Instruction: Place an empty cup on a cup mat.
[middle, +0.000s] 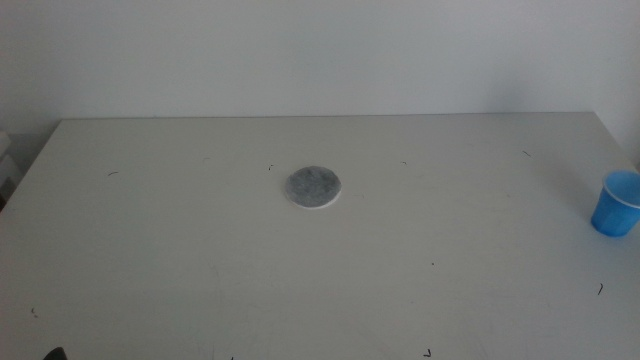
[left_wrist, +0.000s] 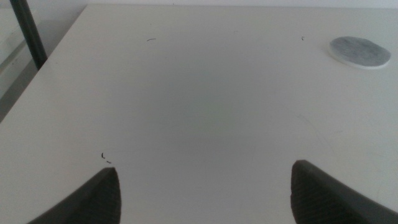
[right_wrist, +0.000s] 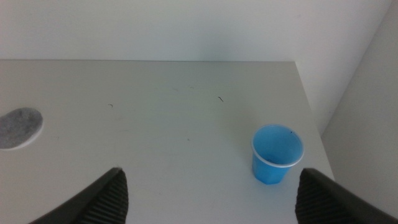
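Note:
The blue cup (middle: 616, 203) stands upright near the table's right edge; the right wrist view shows it (right_wrist: 277, 155) empty, with a pale rim. The cup mat (middle: 313, 186) is a grey round disc with a white edge, lying flat near the table's middle; it also shows in the left wrist view (left_wrist: 360, 51) and the right wrist view (right_wrist: 19, 127). My left gripper (left_wrist: 205, 193) is open and empty, low over the table's near left part. My right gripper (right_wrist: 211, 196) is open and empty, short of the cup. Only the tip of my left gripper shows in the middle view.
The white table (middle: 200, 250) bears small dark specks. A wall rises behind its far edge. A dark pole (left_wrist: 28, 34) stands beyond the table's left edge. The table's right edge lies close beside the cup.

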